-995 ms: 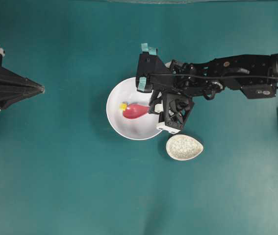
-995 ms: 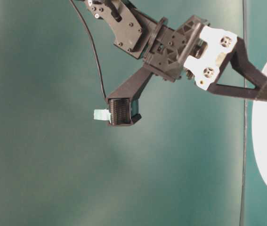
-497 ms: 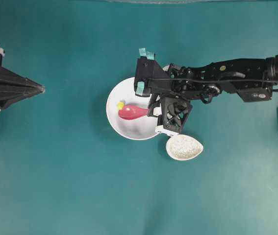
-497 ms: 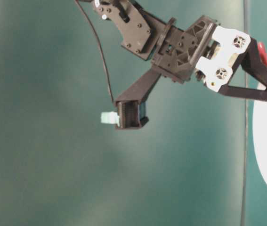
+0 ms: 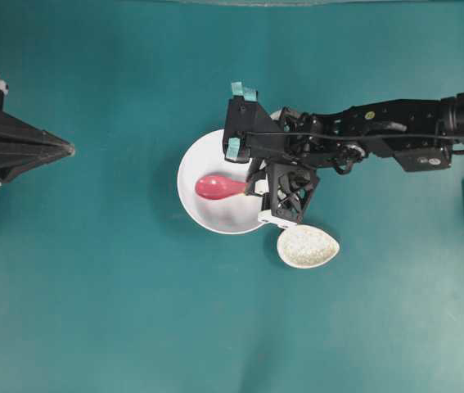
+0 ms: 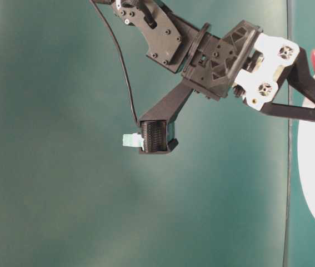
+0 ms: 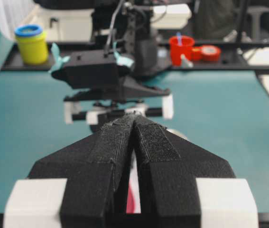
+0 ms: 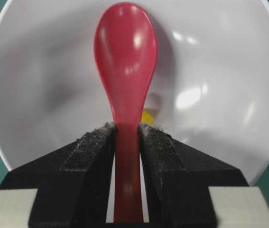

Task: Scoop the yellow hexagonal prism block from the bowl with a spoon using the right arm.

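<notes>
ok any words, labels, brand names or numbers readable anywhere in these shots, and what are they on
None can be read.
Yellow tub with blue lid: no print legible, too blurred.
Red cup and red tape roll behind the table: blurred, no text to make out.
Spoon, bowl and speckled dish: plain, no markings.
Right arm: only screws and small fittings, no lettering legible.
</notes>
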